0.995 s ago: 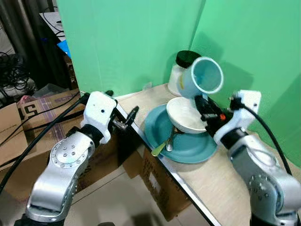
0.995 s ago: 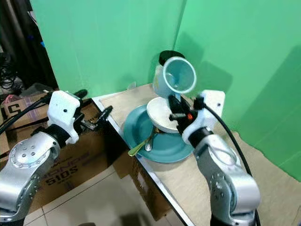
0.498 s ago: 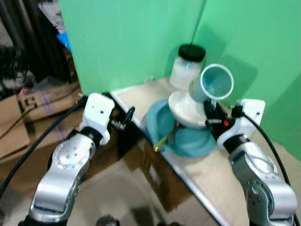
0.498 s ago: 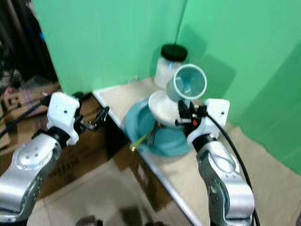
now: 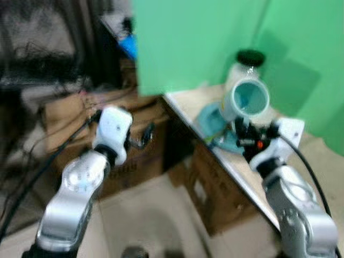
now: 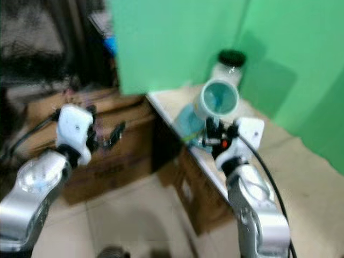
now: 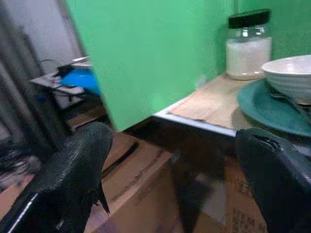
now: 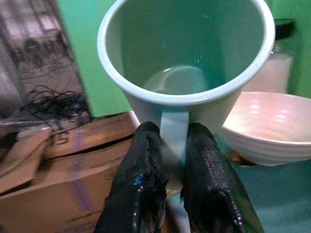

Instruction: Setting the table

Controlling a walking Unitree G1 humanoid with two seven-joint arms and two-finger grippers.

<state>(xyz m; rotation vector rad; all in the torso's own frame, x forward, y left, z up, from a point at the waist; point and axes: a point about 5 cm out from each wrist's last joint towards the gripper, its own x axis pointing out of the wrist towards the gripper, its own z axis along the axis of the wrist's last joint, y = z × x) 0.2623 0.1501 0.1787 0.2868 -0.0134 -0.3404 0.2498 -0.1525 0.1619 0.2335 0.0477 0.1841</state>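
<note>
The right gripper (image 8: 167, 160) has its two black fingers pinched tight on the handle of a pale teal mug (image 8: 187, 63), holding it up in the air with the open mouth tipped toward the camera, so you can see straight down inside it. The mug (image 5: 245, 101) hangs in front of the white bowl (image 8: 265, 126), which sits on a teal plate (image 7: 272, 109) near the corner of the light wooden table (image 7: 214, 102). Behind them, against the green backdrop (image 5: 188, 43), stands a glass jar (image 7: 249, 46) with a black lid and something white inside. The head views are pretty blurry, so the plate and bowl are hard to make out there, and whatever utensils lie on the plate are too smeared to call. The left gripper (image 7: 180, 179) is off the table's edge, out over the cardboard boxes (image 5: 129, 145) on the floor, with its fingers spread wide apart and nothing between them. There's a blue thing (image 7: 80, 80) on a shelf further back, plus a dark tangle of cables (image 5: 37, 59) on the robot's left.
</note>
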